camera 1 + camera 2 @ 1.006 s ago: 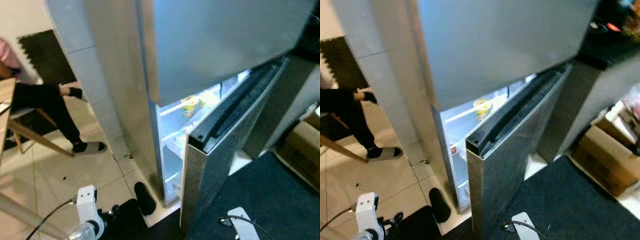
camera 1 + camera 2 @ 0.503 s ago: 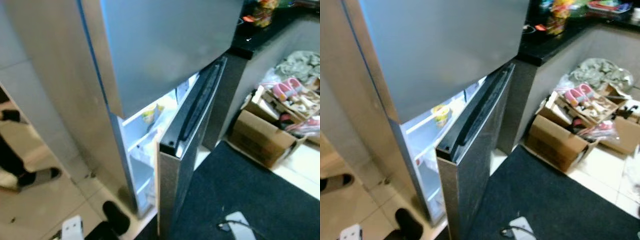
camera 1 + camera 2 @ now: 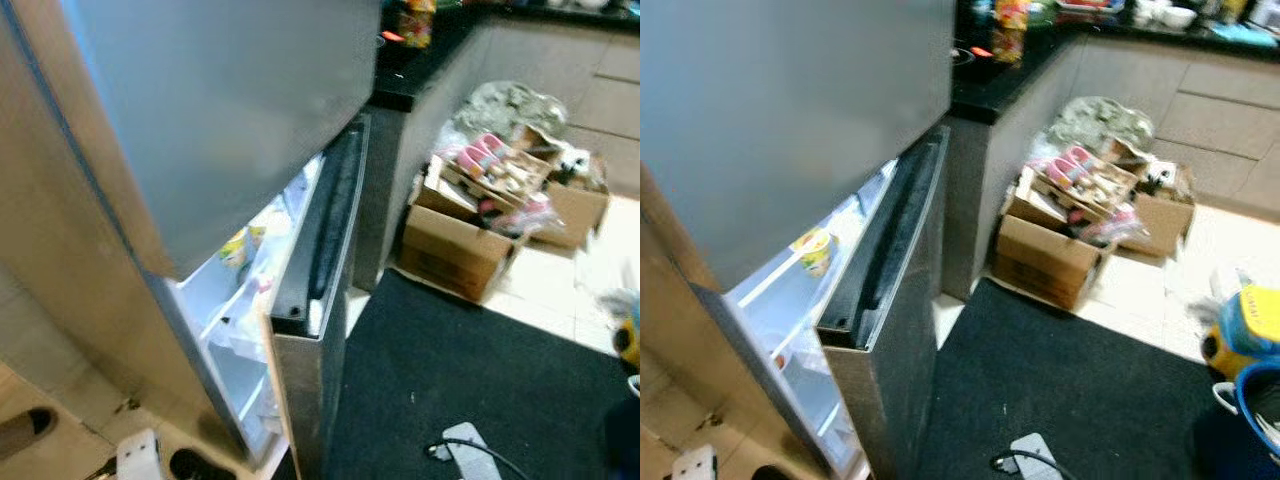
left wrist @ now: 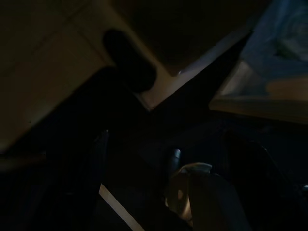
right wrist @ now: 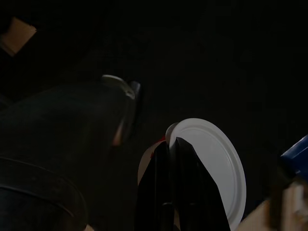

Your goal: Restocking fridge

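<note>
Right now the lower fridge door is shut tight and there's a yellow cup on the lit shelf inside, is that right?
Not quite. The grey lower fridge door stands open, not shut; the right eye view shows its black top edge swung away from the cabinet. The small yellow cup does sit on the lit shelf inside.

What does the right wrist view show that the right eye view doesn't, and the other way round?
Right wrist: the right tool close over a white round lid, in deep shade. Right eye: the fridge with its lower door ajar, a cup on a lit shelf, and boxes by the counter. Both: the dark mat and, probably, the blue tub.
</note>
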{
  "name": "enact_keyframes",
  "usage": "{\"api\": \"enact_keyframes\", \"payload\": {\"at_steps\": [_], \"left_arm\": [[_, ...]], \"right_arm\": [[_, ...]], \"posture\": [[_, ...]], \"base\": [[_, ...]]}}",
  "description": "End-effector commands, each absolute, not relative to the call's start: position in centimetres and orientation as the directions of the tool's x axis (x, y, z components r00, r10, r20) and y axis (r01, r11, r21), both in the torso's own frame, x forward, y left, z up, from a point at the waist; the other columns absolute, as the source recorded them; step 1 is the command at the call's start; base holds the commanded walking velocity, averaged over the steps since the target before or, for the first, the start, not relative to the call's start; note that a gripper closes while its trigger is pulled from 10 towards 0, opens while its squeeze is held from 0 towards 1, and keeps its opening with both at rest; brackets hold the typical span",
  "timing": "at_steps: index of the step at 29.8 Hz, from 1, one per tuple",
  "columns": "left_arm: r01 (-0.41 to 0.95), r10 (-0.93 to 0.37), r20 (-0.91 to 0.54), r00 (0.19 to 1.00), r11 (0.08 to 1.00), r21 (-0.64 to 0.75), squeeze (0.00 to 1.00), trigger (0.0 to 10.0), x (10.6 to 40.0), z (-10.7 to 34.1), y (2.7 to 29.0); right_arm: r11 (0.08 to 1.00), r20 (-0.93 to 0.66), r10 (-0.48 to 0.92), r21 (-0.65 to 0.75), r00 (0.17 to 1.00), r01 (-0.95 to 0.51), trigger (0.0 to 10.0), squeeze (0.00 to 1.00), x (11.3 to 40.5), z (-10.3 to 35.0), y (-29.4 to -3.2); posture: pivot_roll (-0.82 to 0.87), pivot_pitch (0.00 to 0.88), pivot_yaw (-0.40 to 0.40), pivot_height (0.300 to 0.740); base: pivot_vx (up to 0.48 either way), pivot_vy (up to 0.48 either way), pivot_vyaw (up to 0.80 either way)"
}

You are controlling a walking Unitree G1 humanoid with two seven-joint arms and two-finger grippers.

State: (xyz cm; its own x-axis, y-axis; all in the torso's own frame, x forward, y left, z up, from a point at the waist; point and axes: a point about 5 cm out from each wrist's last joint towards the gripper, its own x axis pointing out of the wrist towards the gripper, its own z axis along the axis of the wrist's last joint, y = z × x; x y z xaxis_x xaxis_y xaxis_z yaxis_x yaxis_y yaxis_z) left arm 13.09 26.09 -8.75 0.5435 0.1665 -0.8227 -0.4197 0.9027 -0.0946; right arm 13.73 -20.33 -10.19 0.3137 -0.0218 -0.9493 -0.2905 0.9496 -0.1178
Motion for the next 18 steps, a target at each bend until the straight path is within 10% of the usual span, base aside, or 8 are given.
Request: {"api": "enact_keyframes", "payload": {"at_steps": [1,18], "left_arm": [[-0.412,0.17,-0.821,0.545,0.907,-0.085,0.0,10.0,13.36,-8.63,26.2],[-0.416,0.173,-0.844,0.507,0.907,-0.064,0.0,10.0,13.03,-8.96,25.76]], "right_arm": [[0.955,-0.945,-0.028,-0.122,0.326,-0.272,10.0,0.0,13.9,-10.09,-20.59],[0.955,-0.941,-0.026,-0.123,0.338,-0.268,10.0,0.0,13.88,-10.11,-20.46]], "posture": [[-0.02,0.0,0.047,0.74],[-0.01,0.0,0.044,0.74]], "base": [[0.0,0.0,-0.8],[0.0,0.0,-0.02]]}}
